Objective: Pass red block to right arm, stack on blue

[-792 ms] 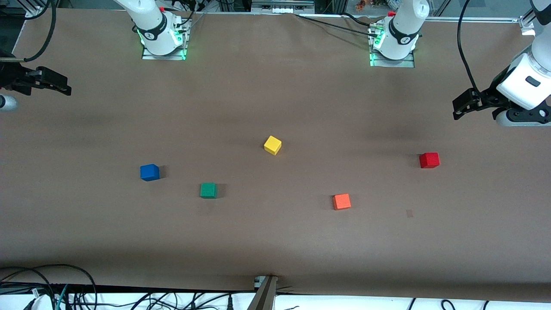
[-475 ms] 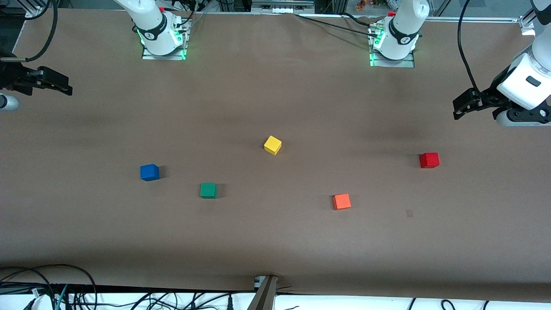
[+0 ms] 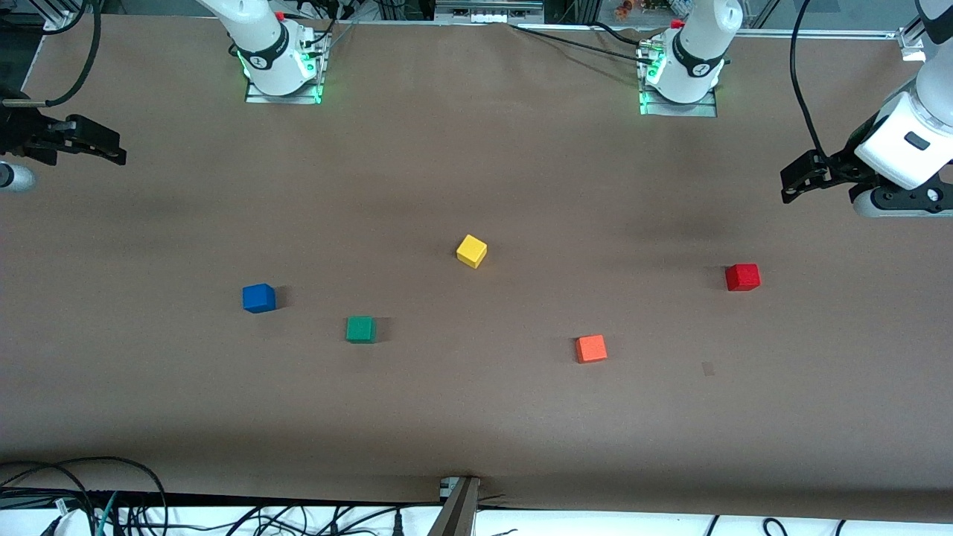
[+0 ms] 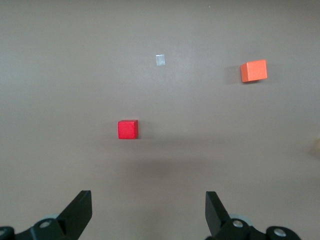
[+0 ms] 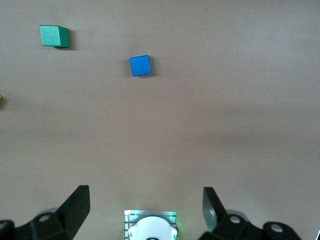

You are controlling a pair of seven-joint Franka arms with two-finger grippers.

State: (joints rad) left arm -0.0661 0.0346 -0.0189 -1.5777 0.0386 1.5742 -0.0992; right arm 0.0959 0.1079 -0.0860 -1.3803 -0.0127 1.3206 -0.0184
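The red block (image 3: 742, 277) sits on the brown table toward the left arm's end; it also shows in the left wrist view (image 4: 127, 129). The blue block (image 3: 258, 298) sits toward the right arm's end and shows in the right wrist view (image 5: 140, 65). My left gripper (image 3: 788, 186) hangs open and empty over bare table at the left arm's end, apart from the red block; its jaws stand wide in its wrist view (image 4: 148, 200). My right gripper (image 3: 112, 149) hangs open and empty over the table at the right arm's end (image 5: 146, 197).
A yellow block (image 3: 471, 251) lies mid-table. A green block (image 3: 360, 329) lies beside the blue one, and an orange block (image 3: 590, 348) lies nearer the front camera than the red one. The arm bases (image 3: 279, 67) stand along the table's back edge. Cables lie along the front edge.
The left arm's hand has shifted very slightly. The blocks have not moved, and both grippers stay open.
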